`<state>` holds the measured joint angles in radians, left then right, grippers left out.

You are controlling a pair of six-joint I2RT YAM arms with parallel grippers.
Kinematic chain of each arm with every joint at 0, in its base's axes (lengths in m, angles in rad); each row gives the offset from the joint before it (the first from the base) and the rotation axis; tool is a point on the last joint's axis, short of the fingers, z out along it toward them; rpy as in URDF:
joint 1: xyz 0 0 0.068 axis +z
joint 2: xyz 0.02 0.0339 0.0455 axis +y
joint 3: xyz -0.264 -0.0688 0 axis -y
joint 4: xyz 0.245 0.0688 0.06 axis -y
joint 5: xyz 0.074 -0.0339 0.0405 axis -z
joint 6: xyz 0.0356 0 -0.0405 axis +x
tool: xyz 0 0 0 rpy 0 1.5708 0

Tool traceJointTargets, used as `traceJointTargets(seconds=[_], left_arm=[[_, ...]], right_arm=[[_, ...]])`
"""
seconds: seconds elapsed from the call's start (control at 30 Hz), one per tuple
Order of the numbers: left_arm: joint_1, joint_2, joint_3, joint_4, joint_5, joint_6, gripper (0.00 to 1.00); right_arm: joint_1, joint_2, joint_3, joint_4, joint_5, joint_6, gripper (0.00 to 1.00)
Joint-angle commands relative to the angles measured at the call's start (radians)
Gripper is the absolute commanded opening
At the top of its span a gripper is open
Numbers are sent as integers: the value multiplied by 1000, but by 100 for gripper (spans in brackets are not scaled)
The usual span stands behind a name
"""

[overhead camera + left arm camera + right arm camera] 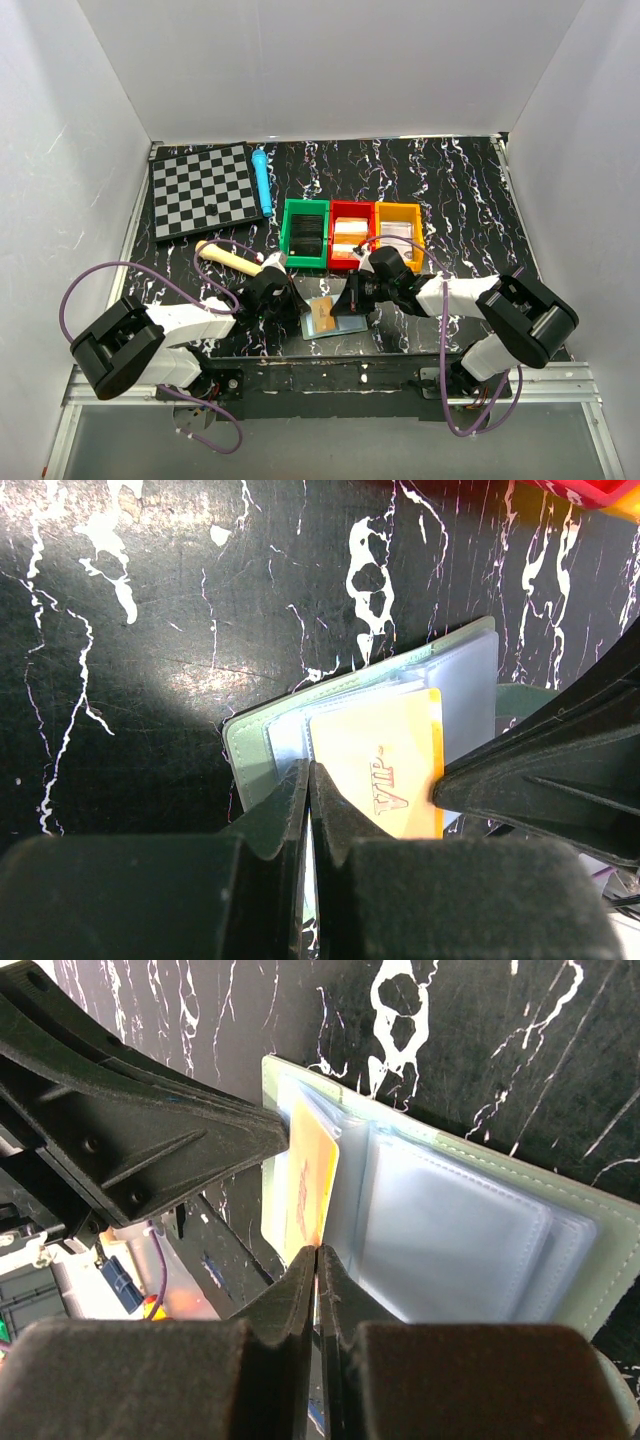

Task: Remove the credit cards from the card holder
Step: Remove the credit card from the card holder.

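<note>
The card holder lies open on the black marbled table near the front edge, between my two grippers. Its grey-green rim and pale blue sleeves show in both wrist views. A yellow-orange card marked VIP sticks partly out of a sleeve; it also shows edge-on in the right wrist view. My left gripper is shut on the holder's sleeve edge beside the card. My right gripper is shut on the card's edge. The right finger touches the card's orange side.
A green bin, a red bin and an orange bin stand in a row just behind the holder. A chessboard and a blue toy microphone lie at the back left. A cream stick lies by my left arm.
</note>
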<state>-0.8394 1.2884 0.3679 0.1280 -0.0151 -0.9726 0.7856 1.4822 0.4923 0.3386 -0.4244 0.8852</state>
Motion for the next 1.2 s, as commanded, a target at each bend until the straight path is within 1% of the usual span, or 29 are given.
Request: traceJointTargets(seconds=[0.0,0.07,0.2,0.4,0.6,0.83,1.17], left_arm=[[0,14,-24,-57,-6,17,0],[0,17,-23,-56,-5,17,0],[-1,26,-21,-50,3,20,0],[0,42,-18,-42,10,22,0],[0,42,-21,-36,15,20,0],[0,38,-35,-22,15,15,0],[0,48,-43,-7,15,12,0]], right_arm=[[-5,-14,-14,83,-42,15,14],[-5,-11,-18,117,-54,26,18],[-5,0,-11,155,-80,41,24],[-5,26,-14,217,-100,73,25],[-5,46,-1,218,-111,78,28],[-5,66,23,185,-116,74,36],[-6,95,32,169,-109,75,38]])
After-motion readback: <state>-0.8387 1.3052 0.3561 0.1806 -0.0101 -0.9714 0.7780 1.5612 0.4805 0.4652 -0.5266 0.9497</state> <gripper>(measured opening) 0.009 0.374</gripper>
